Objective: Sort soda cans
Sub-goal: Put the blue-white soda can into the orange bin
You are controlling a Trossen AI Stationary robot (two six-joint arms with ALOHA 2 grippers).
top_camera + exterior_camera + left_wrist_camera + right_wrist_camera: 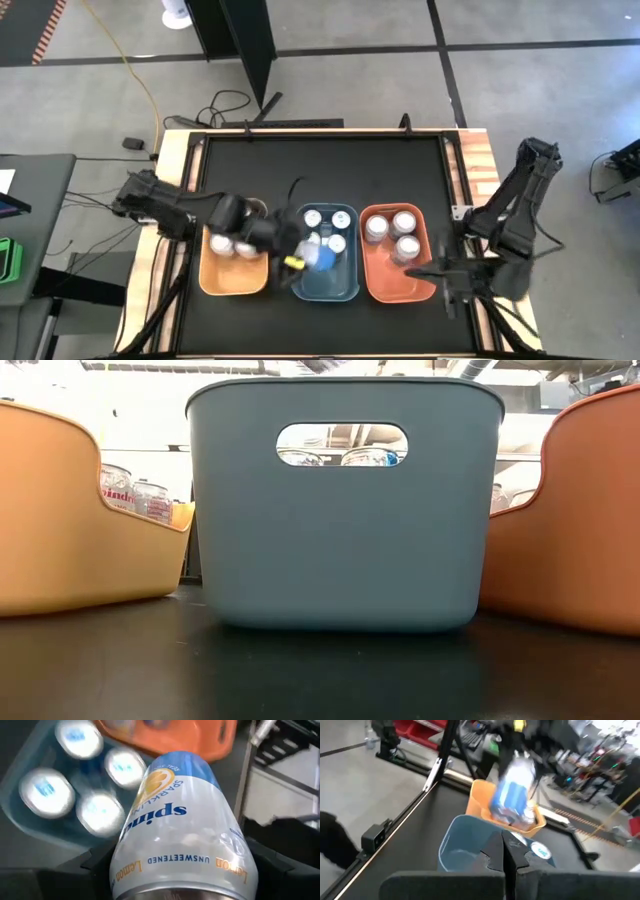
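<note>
The blue bin [345, 510] stands closest to the low camera, in the middle of the black desk [320, 670]. The yellow bin [70, 520] is on one side of it and the orange bin [570, 520] is on the other. All three sit in a row across the middle of the desk. Through the hole in the blue bin's wall you can see the shiny tops of cans inside.

From above, the left pincer [310, 256] is over the blue bin [300, 290], close to the side by the yellow bin [232, 280]. It pinches a blue and white can [180, 830] between its two dark fingers. The can has a lemon drawn on it and lies tilted in the grip, up in the air over the bin, not touching the other cans.

Under it, four cans [95, 785] with silver tops and blue tabs stand upright in the blue bin [30, 765]. They look blurry in the left wrist view.

The yellow bin has more than two cans [232, 246] standing in it. The orange bin [385, 285] has three cans [396, 234] standing in it.

The right pincer [442, 271] is moving at the right edge of the desk, just beside the orange bin. Its fingers [509, 852] are pressed together and hold nothing.

Farther back the desk is bare and black, with a wooden rim [480, 160]. Past that is the grey floor [400, 25] with a yellow cable [130, 70] on it
</note>
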